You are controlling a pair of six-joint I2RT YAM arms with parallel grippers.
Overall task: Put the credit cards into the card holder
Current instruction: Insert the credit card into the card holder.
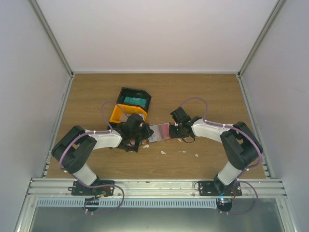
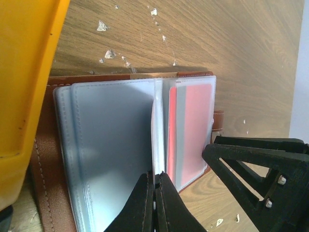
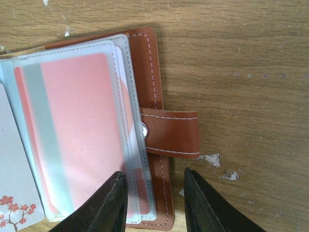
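Although a red plastic card with a grey stripe (image 3: 77, 135) is already seated in a clear sleeve of the small reddish-brown leather-like folding card holder (image 3: 150, 72), the task is judged to be only partly done. The card holder is laid open on the brown wooden table (image 1: 203, 92), between the two arms and just beside the yellow plastic bin (image 1: 118, 115). A pale card printed with red blossoms (image 3: 14, 212) is seen at the facing page; it is not yet fully pocketed. The grey-looking sleeves on the other side, shown in the left wrist view, appear unfilled. A stack of teal green cards (image 1: 134, 101) is seen in the black plastic bin (image 1: 126, 92) beyond the yellow one, so more cards are judged to be waiting for their pockets.

The left gripper (image 2: 154, 186) is closed tight on the pale card printed with red blossoms, which is held upright between the pages. The right gripper (image 3: 154, 195) is set at a middling width with nothing held. One finger is over the filled sleeve and the other is past the cover's edge, near the brown snap strap (image 3: 171, 133).
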